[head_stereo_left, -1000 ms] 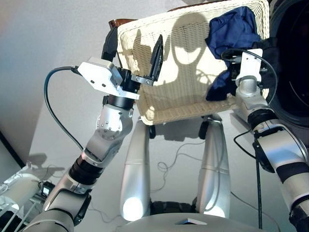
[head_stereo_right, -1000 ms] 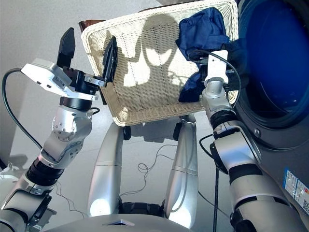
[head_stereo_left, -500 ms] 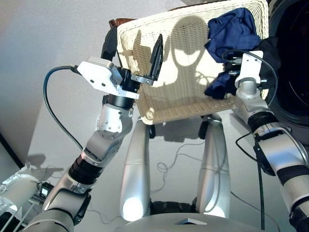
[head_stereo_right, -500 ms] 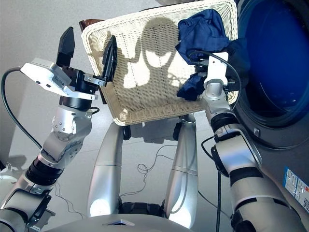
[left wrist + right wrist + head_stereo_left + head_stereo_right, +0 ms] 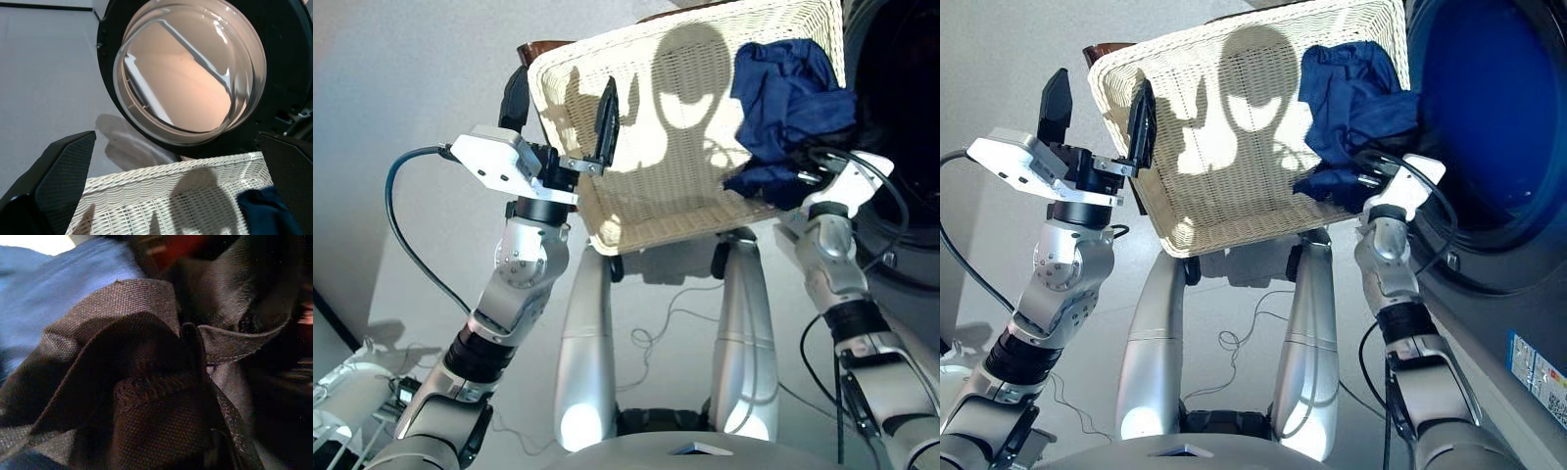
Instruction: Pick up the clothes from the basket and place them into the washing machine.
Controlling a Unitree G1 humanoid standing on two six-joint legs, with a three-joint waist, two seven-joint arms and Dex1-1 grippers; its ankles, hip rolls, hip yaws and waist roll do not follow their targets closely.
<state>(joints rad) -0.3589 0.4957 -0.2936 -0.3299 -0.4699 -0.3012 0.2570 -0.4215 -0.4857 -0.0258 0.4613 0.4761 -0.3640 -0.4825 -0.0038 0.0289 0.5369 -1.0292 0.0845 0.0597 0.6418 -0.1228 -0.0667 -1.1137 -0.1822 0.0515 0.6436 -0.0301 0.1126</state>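
Between the left gripper (image 5: 558,108) fingers, which stand wide apart with nothing in them, sits the basket (image 5: 666,127) left rim. Ahead of those fingers, past the basket, is the washing machine's open glass door (image 5: 188,73). Navy blue garment (image 5: 788,108) lies bunched in the basket's right side, at the right gripper (image 5: 808,176). Right fingers are buried in cloth, grip can't be told. Washing machine (image 5: 1489,127) drum mouth is just right of them.
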